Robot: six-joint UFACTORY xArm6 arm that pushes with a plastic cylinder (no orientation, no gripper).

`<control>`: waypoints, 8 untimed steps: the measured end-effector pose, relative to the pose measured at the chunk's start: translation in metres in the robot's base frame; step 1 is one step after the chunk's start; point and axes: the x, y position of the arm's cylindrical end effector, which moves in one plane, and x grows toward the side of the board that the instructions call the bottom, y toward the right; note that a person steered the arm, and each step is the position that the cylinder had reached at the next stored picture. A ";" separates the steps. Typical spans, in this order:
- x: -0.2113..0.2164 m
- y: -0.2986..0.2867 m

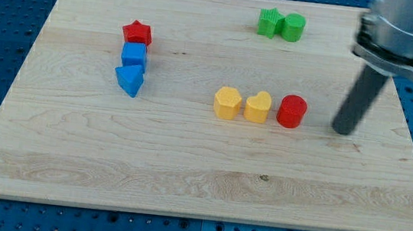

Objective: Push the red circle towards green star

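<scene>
red circle sits right of centre on the desk, close to the yellow heart. green star is up top, slightly left. my tip is off to its right, a bit lower, not touching. no jaws on this end effector, just a rod. i'd swing under the circle first, then shove upward, angling slightly left.

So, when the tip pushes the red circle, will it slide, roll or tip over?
The red circle stands on its flat end, low and wide, so it probably slides and will not roll or tip. Its round side may slip off my tip if pushed off-centre. It looks rigid and light.
</scene>
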 end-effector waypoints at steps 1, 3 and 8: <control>0.012 0.005; 0.012 -0.034; 0.012 -0.054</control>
